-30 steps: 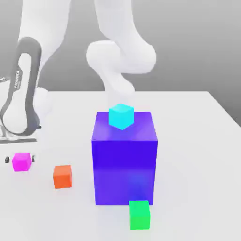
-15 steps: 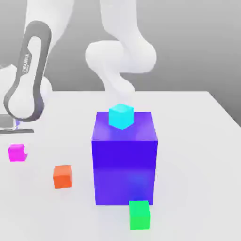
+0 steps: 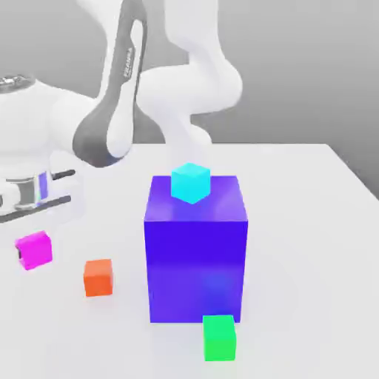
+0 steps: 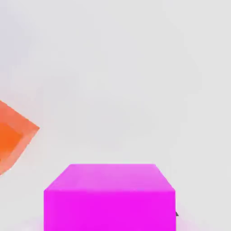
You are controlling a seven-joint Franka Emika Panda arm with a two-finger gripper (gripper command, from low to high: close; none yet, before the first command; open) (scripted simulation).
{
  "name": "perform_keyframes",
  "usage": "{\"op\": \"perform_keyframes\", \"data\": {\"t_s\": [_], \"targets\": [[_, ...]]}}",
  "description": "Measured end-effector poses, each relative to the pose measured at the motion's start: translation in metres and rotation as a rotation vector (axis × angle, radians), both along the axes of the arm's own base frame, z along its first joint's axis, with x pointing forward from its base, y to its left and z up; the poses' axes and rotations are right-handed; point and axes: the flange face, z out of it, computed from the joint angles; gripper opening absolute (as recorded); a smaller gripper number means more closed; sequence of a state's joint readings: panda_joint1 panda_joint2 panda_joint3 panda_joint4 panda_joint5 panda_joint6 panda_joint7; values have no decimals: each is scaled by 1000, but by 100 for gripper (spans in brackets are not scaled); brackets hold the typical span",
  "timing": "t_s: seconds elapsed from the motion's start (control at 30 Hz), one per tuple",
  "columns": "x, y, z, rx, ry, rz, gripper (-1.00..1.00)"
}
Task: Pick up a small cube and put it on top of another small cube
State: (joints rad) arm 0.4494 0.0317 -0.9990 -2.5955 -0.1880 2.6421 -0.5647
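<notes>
Narrow pincer (image 3: 34, 251) holds one matte magenta cube (image 3: 35, 251), slanted in exterior view, where glossy cyan cube (image 3: 191, 183) sits within blue block's (image 3: 196, 270) top edges.

"FRANKA" reads on the robot arm's dark-edged link (image 3: 111, 96).

In the hand view, we see the small orange cube (image 4: 10, 140) cut off by the frame's edge, likewise the small matte magenta-pink cube (image 4: 110, 207).

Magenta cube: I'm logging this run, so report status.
Claw shut on magenta cube. Orange cube close by on the table. Cyan cube sits atop the blue block.
</notes>
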Motion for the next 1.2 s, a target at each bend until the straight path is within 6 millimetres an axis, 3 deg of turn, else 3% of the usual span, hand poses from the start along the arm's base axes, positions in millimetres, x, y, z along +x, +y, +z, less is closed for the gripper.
{"op": "perform_keyframes", "data": {"t_s": [0.2,0.4,0.6,0.73,0.9,1.1,1.2], "targets": [[50,77,19,-38,50,389,-100],[81,158,31,-73,114,760,-100],[88,240,29,-59,159,1140,-100],[86,270,26,-38,189,1343,-100],[78,323,19,-11,227,1631,-100],[67,329,7,55,205,1835,-100],[63,304,0,88,157,1865,-100]]}}
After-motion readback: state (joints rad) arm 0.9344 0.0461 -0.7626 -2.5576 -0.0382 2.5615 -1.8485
